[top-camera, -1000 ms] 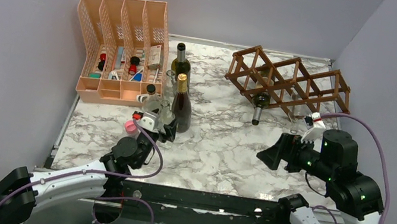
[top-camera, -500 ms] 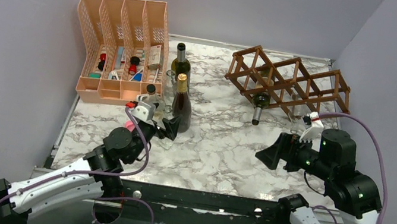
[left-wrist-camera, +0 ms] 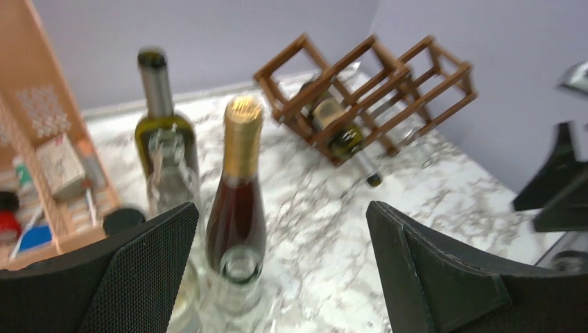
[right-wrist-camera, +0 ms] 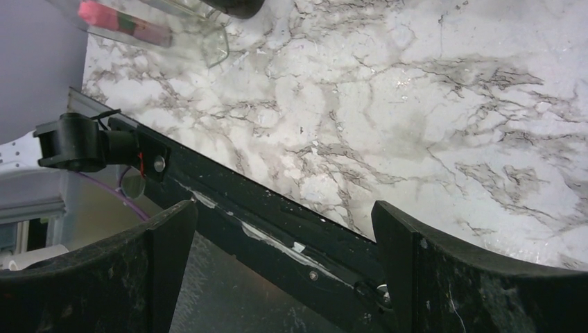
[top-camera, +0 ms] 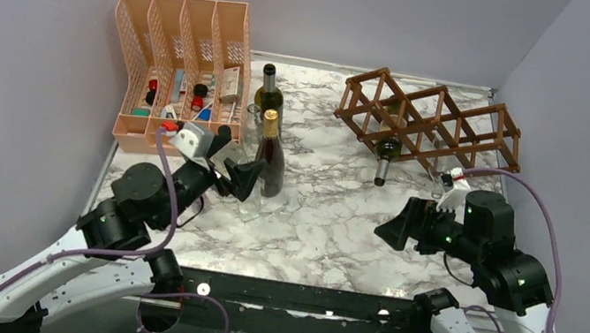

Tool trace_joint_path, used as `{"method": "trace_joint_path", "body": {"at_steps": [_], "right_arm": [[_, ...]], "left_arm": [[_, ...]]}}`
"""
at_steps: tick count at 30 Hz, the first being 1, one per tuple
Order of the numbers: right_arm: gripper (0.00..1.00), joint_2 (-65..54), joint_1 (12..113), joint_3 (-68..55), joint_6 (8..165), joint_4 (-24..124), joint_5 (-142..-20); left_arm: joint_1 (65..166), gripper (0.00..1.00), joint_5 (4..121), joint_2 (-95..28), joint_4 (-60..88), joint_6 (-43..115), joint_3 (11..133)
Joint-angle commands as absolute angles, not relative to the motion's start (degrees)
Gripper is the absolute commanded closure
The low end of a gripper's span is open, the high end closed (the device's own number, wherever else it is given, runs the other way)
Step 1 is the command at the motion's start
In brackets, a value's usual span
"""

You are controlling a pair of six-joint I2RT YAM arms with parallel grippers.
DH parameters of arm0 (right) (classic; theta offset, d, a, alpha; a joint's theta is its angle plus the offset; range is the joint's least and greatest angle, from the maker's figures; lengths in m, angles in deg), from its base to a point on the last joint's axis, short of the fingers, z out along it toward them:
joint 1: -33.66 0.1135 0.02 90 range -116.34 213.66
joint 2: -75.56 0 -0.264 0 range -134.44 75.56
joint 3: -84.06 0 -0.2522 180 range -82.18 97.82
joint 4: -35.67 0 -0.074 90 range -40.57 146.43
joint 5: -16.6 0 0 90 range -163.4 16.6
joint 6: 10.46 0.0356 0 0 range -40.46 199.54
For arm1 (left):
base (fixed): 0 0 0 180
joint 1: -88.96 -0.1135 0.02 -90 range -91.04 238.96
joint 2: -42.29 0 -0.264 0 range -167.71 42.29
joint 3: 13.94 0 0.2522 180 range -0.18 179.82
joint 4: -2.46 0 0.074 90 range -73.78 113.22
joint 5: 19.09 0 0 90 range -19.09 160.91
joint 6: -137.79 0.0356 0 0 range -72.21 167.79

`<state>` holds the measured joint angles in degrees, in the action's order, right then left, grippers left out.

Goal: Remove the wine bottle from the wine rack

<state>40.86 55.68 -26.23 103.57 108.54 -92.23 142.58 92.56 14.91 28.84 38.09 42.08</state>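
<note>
One wine bottle (top-camera: 384, 156), one wine rack (top-camera: 429, 121), perhaps four upright bottles (top-camera: 269, 158)

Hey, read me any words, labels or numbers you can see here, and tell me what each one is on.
None can be read.
Label on the bottle in the wine rack: too blurred.
Print on the small box in the organizer: too small.
</note>
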Motion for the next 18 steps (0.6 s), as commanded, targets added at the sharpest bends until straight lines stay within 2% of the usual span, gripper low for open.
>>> {"method": "trace_joint_path", "body": {"at_steps": [1, 5, 9, 14, 18], "right_arm": [[0.01, 41.0, 55.8, -28.2, 104.4, 105.5, -88.9], [0.01, 40.1, 55.8, -29.4, 106.9, 103.3, -84.8], [0.01, 39.3, 55.8, -32.2, 109.6, 96.6, -79.6], [0.02, 34.0, 55.7, -34.6, 113.9, 88.5, -73.3], [0.02, 28.5, 55.7, -37.7, 116.4, 78.4, -71.8]], "left_arm": [[142.4, 0.01, 81.1, 8.8, 32.3, 44.7, 55.0], [142.4, 0.01, 71.6, -0.6, 27.4, 47.0, 61.2], [142.4, 0.01, 61.2, -8.9, 14.4, 47.9, 61.6], [142.4, 0.01, 55.2, -17.9, 1.7, 45.1, 61.8], [142.4, 0.03, 52.8, -21.7, -1.9, 46.0, 61.2]]}}
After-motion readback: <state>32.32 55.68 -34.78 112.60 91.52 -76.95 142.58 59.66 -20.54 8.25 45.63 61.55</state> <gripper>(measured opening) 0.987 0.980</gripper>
